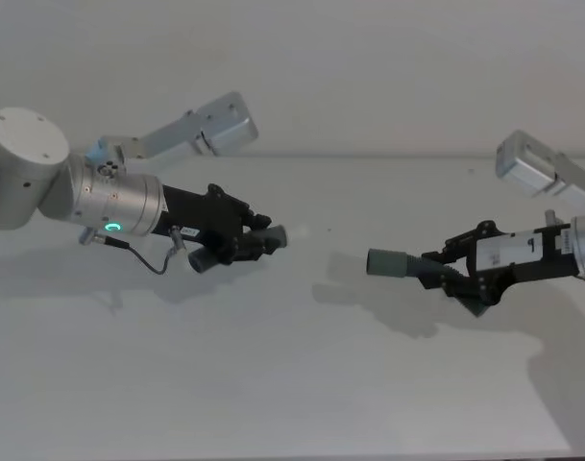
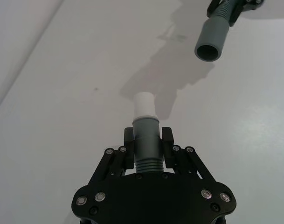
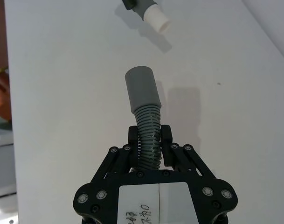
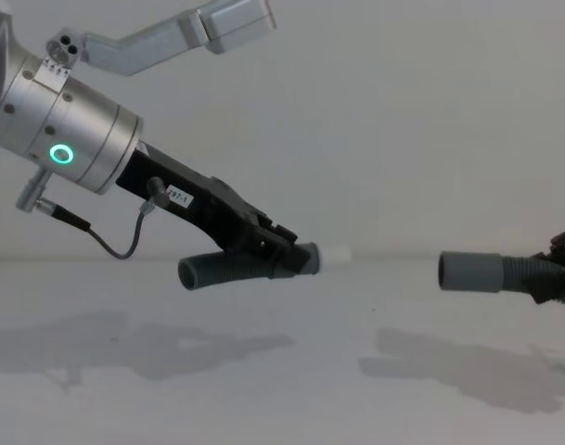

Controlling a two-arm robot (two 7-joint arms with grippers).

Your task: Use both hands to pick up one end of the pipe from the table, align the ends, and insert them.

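Head view, left tool (image 1: 258,237): clamped across the white-tipped pipe piece (image 1: 207,257), whose dark tail trails out behind the fingers.
Head view, right tool (image 1: 444,269): clamped on the socket pipe piece (image 1: 388,262); the grey collar sticks out ahead of its fingertips, aimed toward the left tool across a clear gap.
Head view, tabletop (image 1: 273,384): lies beneath both tools and carries their shadows; both pieces are held off it.
Left wrist view, left tool: fingers (image 2: 128,140) are closed on either side of the grey collar, and the white tip (image 2: 144,105) juts straight out ahead of them.
Left wrist view, socket (image 2: 209,44): its open mouth faces back toward this tool, well ahead of the white tip and off to one side of its line.
Right wrist view, right tool: fingers (image 3: 167,140) pinch the ribbed hose, and the smooth collar stands ahead of them.
Right wrist view, white tip: farther ahead of the collar, slightly off its line, not touching.
Chest view, ends: the white tip and the socket face each other at roughly the same height, apart, above the tabletop.
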